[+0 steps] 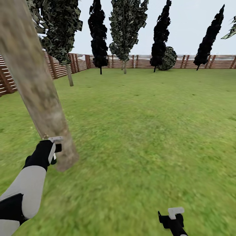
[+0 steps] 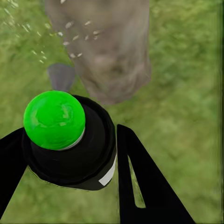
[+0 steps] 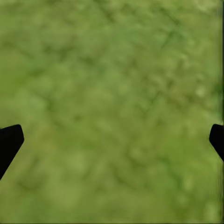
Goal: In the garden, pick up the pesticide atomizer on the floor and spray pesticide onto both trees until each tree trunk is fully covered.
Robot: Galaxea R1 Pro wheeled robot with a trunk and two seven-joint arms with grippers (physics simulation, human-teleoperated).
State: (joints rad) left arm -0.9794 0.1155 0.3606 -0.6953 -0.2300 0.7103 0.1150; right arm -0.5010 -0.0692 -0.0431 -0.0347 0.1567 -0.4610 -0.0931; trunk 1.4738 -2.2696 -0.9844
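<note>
1. The left gripper (image 2: 70,186) is closed on the sprayer (image 2: 70,144), a black bottle with a round green cap; its dark fingers (image 2: 144,186) sit on either side of the body. In the head view the left gripper (image 1: 52,149) hangs low, just beside the base of the near tree trunk (image 1: 36,88).
2. The bottle is held with its top towards the trunk, probably so the mist lands on the bark rather than the grass (image 1: 147,131).
3. A scatter of pale specks of spray (image 2: 70,35) floats in the left wrist view against the trunk (image 2: 107,51) and the lawn next to it, so spraying seems to be under way on this tree's lower part.
4. The right gripper (image 1: 173,218) is low near the head view's bottom edge. In its own camera, its tips (image 3: 9,142) stand wide apart with nothing between them, over bare grass (image 3: 112,102); it looks parked out of the way.
5. Further trees and a slatted wooden fence (image 1: 131,62) stand well apart at the lawn's far side.
</note>
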